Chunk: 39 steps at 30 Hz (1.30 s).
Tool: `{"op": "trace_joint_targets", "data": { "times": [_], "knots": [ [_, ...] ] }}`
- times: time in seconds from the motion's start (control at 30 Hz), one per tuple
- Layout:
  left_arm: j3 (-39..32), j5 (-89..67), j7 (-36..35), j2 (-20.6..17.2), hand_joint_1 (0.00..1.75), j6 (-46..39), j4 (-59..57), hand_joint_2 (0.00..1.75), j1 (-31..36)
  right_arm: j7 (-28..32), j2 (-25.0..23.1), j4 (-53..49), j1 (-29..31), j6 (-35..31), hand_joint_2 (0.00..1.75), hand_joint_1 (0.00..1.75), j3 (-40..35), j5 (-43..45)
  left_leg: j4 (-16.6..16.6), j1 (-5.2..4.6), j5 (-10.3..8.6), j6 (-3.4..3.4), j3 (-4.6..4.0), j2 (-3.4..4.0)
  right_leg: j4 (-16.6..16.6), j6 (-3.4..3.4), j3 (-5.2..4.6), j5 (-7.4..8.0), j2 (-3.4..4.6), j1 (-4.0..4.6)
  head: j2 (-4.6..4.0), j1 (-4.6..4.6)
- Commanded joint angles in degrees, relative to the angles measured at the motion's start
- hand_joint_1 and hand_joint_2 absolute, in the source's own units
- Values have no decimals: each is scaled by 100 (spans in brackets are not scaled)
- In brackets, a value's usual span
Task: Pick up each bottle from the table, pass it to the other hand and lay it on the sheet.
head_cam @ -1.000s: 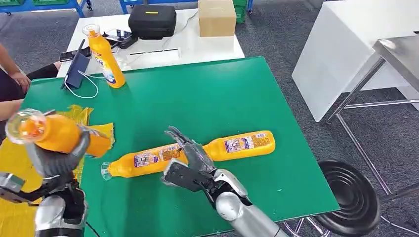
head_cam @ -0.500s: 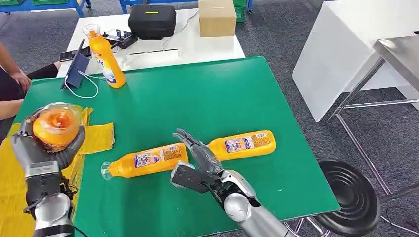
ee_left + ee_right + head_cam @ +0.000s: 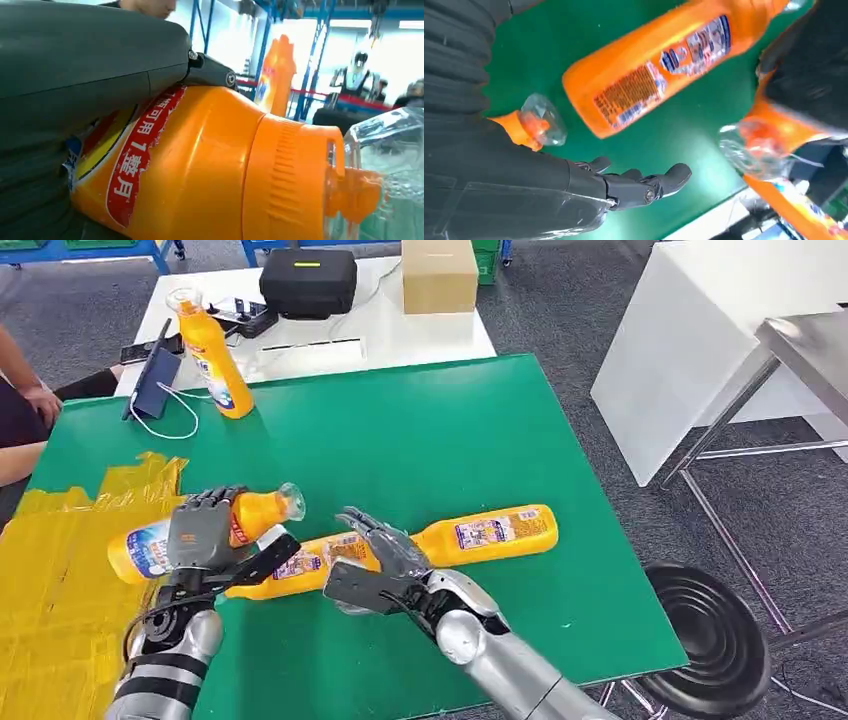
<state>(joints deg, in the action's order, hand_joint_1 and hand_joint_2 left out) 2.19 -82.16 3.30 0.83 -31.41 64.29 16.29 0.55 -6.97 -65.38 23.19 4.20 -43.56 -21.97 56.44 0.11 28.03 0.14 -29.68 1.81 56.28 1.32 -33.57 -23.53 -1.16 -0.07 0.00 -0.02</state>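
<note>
Bottle (image 3: 150, 545) clamped sideways in left hand (image 3: 205, 535) fingers, right hand (image 3: 375, 575) fingers spread, empty

Left hand (image 3: 205, 532) grips a bottle (image 3: 150, 545); right hand (image 3: 375, 565) hovers, fingers spread

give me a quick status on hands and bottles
Left hand grips a bottle above the yellow sheet. Right hand open over two lying bottles. Nothing blocking.
</note>
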Motion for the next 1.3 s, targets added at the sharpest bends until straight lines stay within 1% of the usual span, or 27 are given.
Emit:
{"op": "trace_joint_targets", "data": {
  "times": [0.03, 0.07, 0.3, 0.43, 0.53, 0.63, 0.73, 0.77, 0.8, 0.93, 1.0, 1.03, 1.07, 1.17, 1.2, 1.23, 1.3],
  "knots": [
    [455, -250, -197, -262, 175, 288, -1466, 175, 751, -133, -42, 896, 568, 80, 175, 0, -429, -81, 2, 10, 3, -2, 16, -29, -6, 1, 24, -2, 6, 7, 0, 2],
    [461, -262, -268, -250, 175, 384, -1586, 175, 847, -157, -96, 1018, 648, 118, 175, 0, -474, -121, 0, 2, -2, -1, 1, -20, -3, 1, 5, 0, -1, 1, 2, 4],
    [365, -257, -452, -335, 175, 447, -2064, 175, 1211, -164, -245, 1268, 775, 173, 175, 0, -597, -179, 4, 3, -1, -3, -7, -18, -1, -1, -3, 0, -1, 2, 0, 2],
    [365, -257, -452, -335, 175, 447, -2064, 175, 1211, -164, -245, 1268, 775, 173, 175, 0, -597, -179, 2, 1, 0, -1, -6, -12, -1, 0, -4, -1, 1, 0, 0, 2],
    [365, -257, -452, -335, 175, 447, -2064, 175, 1211, -164, -245, 1268, 775, 173, 175, 0, -597, -179, 5, 12, 5, -5, 9, -30, -4, -1, 15, -4, 4, 9, 0, 2],
    [365, -257, -452, -335, 175, 447, -2064, 175, 1211, -164, -245, 1268, 775, 173, 175, 0, -597, -179, 2, 2, 0, 0, -6, -12, -2, 1, -4, 0, 1, 1, 0, 2],
    [365, -257, -452, -335, 175, 447, -2064, 175, 1211, -164, -245, 1268, 775, 173, 175, 0, -597, -179, 4, 4, 0, -1, -7, -14, -2, 1, -3, 1, 2, 3, 0, 4],
    [365, -257, -452, -335, 175, 447, -2064, 175, 1211, -164, -245, 1268, 775, 173, 175, 0, -597, -179, 8, 12, 4, -3, 2, -27, -3, 1, 10, -1, 6, 9, 0, 4],
    [365, -257, -452, -335, 175, 447, -2064, 175, 1211, -164, -245, 1268, 775, 173, 175, 0, -597, -179, 5, 3, 1, -1, -7, -17, 0, 1, -4, -1, 1, 2, 0, 2],
    [365, -257, -452, -335, 175, 447, -2064, 175, 1211, -164, -245, 1268, 775, 173, 175, 0, -597, -179, 4, 2, 0, -1, -7, -16, -1, 0, -4, -1, 0, 2, 0, 2],
    [340, -278, -527, -364, 175, 500, -2164, 175, 1276, -158, -247, 1287, 799, 215, 175, 0, -643, -195, 4, 3, 0, -2, -8, -14, -2, 0, -5, 0, 0, 2, 0, 2],
    [313, -289, -571, -397, 175, 531, -2249, 175, 1335, -159, -272, 1319, 815, 231, 175, 0, -664, -197, 8, 11, 4, -4, 2, -29, -2, -1, 9, -3, 4, 9, 0, 2],
    [279, -283, -596, -419, 175, 516, -2356, 175, 1396, -161, -297, 1375, 847, 244, 175, 0, -694, -207, 5, 3, 1, -3, -7, -17, 0, 0, -4, -1, 1, 3, 2, 2],
    [241, -314, -601, -507, 175, 641, -2653, 175, 1575, -168, -370, 1518, 911, 256, 175, 0, -747, -213, 12, 16, 5, -8, 5, -34, 2, -3, 12, -4, 10, 13, 0, 2],
    [243, -337, -622, -521, 140, 675, -2713, 175, 1604, -171, -384, 1556, 930, 268, 175, 0, -757, -213, 10, 10, 4, -6, -3, -19, 3, -3, 0, -1, 10, 8, 0, 2],
    [251, -339, -619, -534, 0, 757, -2794, 175, 1645, -177, -395, 1606, 947, 283, 175, 0, -769, -207, 4, 4, 0, -3, -9, -10, 1, -2, -8, 1, 6, 4, 0, 4],
    [144, -120, -505, -494, 0, 1298, -3107, 175, 1841, -202, -445, 1834, 1005, 277, 175, 0, -774, -210, 4, 8, 1, -5, -2, -17, -1, -2, 0, 0, 7, 6, 2, 2]
  ]
}}
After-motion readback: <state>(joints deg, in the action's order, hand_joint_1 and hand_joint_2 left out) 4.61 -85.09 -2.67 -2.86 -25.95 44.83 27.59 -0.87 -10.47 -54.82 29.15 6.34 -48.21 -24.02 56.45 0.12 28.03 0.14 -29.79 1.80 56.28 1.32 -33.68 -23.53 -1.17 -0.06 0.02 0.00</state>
